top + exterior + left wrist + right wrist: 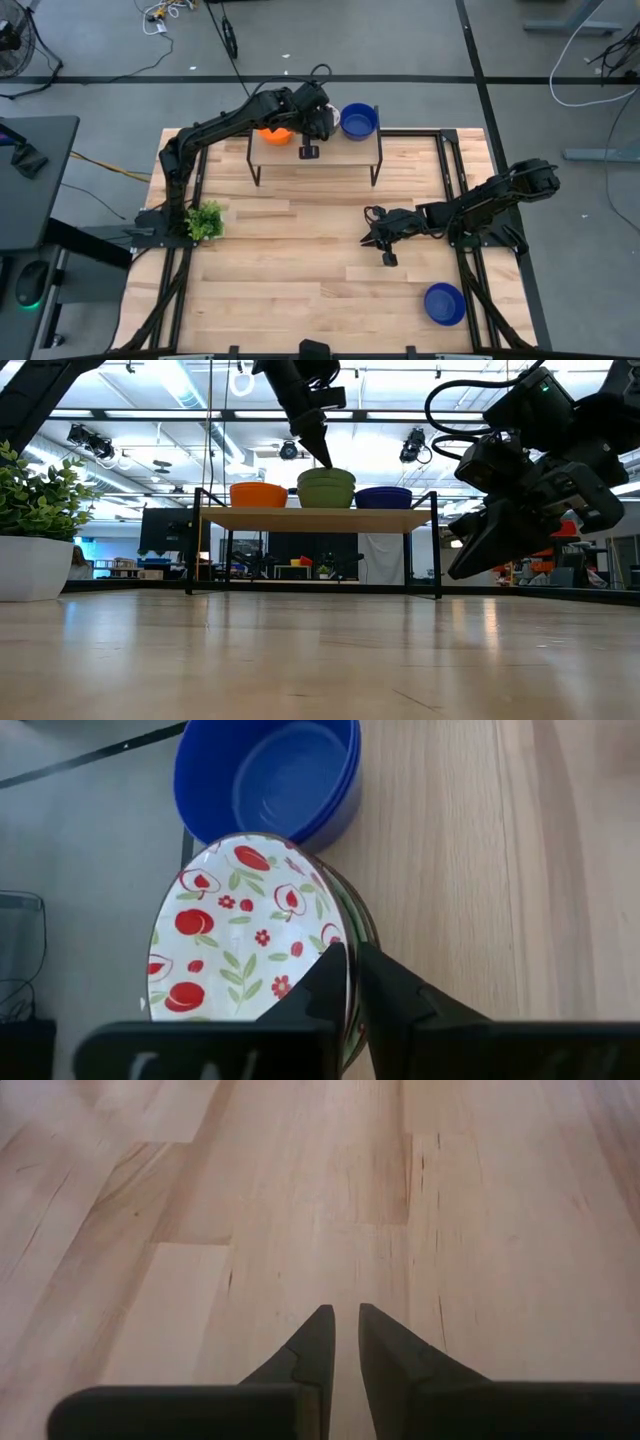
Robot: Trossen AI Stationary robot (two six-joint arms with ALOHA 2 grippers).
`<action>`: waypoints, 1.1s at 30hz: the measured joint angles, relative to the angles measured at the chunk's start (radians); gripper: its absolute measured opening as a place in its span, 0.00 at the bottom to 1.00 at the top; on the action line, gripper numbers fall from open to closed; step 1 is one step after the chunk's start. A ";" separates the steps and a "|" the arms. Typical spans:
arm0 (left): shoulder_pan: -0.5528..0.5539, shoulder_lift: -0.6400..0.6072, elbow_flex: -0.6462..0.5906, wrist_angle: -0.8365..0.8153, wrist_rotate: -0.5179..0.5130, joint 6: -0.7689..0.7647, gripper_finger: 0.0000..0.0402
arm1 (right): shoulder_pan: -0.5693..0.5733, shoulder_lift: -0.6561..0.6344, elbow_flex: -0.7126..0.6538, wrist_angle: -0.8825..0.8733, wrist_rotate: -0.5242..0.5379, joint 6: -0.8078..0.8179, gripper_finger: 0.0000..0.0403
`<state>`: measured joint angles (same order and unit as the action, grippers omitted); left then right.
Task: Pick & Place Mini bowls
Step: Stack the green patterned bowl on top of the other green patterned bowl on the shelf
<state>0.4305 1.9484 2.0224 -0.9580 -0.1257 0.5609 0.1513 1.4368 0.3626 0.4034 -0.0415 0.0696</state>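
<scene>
Orange (pixel 259 494), patterned (pixel 245 935), blue bowls (pixel 275 780) on shelf (pixel 320 517)

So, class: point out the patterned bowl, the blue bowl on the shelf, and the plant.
patterned bowl (pixel 235 935), left wrist view, inner face.
blue bowl on the shelf (pixel 359 121), high view, inside.
plant (pixel 206 221), high view, leaves.

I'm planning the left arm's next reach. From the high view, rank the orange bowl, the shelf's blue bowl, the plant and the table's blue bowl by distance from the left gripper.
From the left gripper:
1. Orange bowl and shelf's blue bowl, either side: too close to call.
2. Plant, left table edge.
3. Table's blue bowl, near right corner.
</scene>
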 joint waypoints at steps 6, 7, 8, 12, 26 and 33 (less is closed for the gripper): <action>0.000 0.000 0.000 0.000 0.000 0.000 0.10 | 0.000 0.000 0.000 0.000 0.000 0.000 0.12; 0.000 0.000 0.000 0.000 0.000 0.000 0.12 | 0.000 0.000 0.000 0.000 0.000 0.000 0.12; 0.000 0.000 0.000 0.000 0.000 0.001 0.15 | 0.000 0.000 0.000 0.000 0.000 0.000 0.12; 0.000 -0.009 0.000 0.018 0.028 0.000 0.27 | 0.000 0.000 0.000 0.000 0.000 0.000 0.12; 0.056 0.008 0.000 0.069 0.135 -0.104 0.02 | 0.000 0.000 0.000 -0.008 0.000 0.000 0.12; 0.056 0.008 0.000 0.072 0.144 -0.109 0.04 | 0.000 0.000 0.000 -0.011 0.000 0.000 0.12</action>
<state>0.4861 1.9568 2.0224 -0.8858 0.0179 0.4518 0.1515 1.4368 0.3626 0.3927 -0.0418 0.0696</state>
